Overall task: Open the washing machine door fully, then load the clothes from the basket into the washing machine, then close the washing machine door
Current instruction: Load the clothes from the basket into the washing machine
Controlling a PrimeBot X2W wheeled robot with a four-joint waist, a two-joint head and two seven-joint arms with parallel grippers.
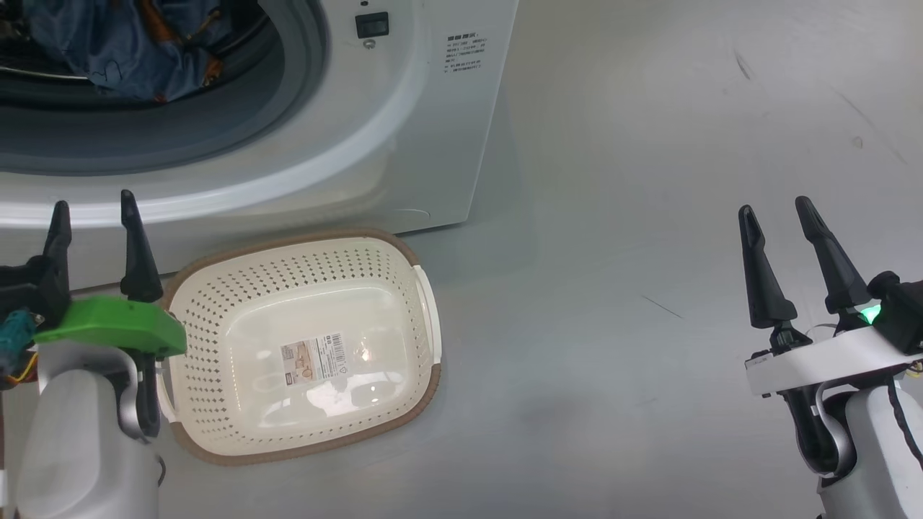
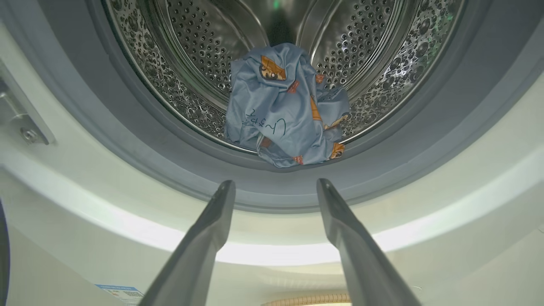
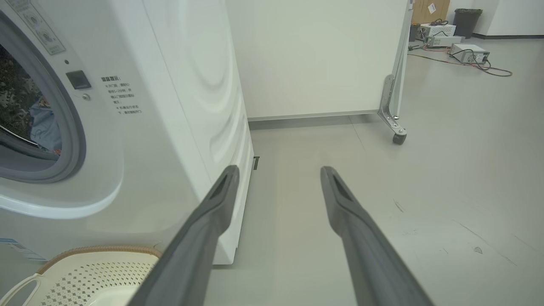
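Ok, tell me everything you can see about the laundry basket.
The basket is a cream-white plastic tub, a rounded rectangle, its walls pierced with small diamond holes, with a brown woven-look rim and white side handles. It's empty: only a barcode sticker lies on its glossy bottom. It stands upright on the grey floor, just in front of the washing machine; whether they touch I can't tell.

The clothes (image 2: 284, 106) lie inside the washing machine (image 1: 433, 144), straight ahead of the left gripper (image 2: 275, 182). The basket (image 1: 216, 303) sits just right of that gripper, before the machine and well left of the right gripper (image 1: 775, 205).
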